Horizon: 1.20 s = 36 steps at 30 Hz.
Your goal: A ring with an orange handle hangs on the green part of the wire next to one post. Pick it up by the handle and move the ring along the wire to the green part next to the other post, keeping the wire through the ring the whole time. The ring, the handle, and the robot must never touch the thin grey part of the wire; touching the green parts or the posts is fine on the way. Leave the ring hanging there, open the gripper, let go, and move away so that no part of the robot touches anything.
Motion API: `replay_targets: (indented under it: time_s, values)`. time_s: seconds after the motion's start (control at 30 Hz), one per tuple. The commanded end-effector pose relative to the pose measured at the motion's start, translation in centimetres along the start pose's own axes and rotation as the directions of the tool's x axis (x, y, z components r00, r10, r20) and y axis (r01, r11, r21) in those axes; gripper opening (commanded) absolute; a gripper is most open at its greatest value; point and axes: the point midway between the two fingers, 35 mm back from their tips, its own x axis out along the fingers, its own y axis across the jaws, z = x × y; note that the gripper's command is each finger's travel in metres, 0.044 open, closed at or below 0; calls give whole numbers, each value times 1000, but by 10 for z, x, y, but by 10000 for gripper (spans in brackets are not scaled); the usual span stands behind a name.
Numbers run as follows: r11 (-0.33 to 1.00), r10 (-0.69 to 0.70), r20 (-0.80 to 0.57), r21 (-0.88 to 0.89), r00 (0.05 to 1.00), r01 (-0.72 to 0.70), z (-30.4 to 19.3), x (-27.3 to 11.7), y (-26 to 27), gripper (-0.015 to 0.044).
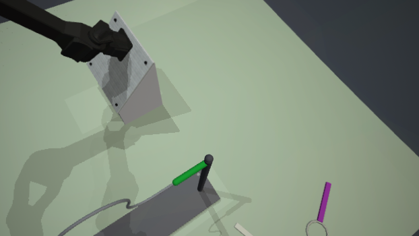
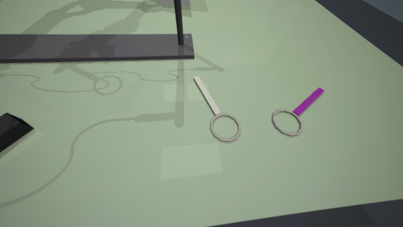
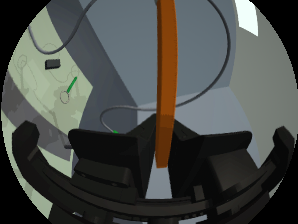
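Observation:
The orange handle runs upright through the wrist view, its lower end between the black fingers. My gripper is shut on it. The ring itself is out of view above the top of the wrist view, so whether the wire passes through it is hidden. The thin grey wire curves behind the handle in the wrist view; contact cannot be told. A green part meets a black post; a bit of green shows left of the fingers. The other post is not clearly visible.
The dark base board carries the post. A white-handled ring and a purple-handled ring lie on the table. A green-handled ring and a black block lie elsewhere. A metal wedge stands beneath the arm.

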Motion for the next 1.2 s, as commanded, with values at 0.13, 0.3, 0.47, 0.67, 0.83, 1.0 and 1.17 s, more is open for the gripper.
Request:
replay_targets:
  time_s: [0.13, 0.3, 0.47, 0.67, 0.83, 1.0, 1.17]
  values:
    - [994, -55, 20, -94, 998, 57, 2, 0, -3, -150]
    - [985, -85, 30, -147, 996, 88, 2, 0, -5, -150]
    - [973, -113, 42, -200, 993, 120, 2, 0, -7, -150]
    - [952, -147, 59, -261, 987, 157, 3, 0, -10, -150]
    - [932, -173, 74, -311, 982, 188, 3, 0, -12, -150]
    - [907, -199, 90, -360, 976, 218, 4, 0, -14, -150]
    - [879, -224, 108, -407, 969, 248, 4, 0, -15, -150]
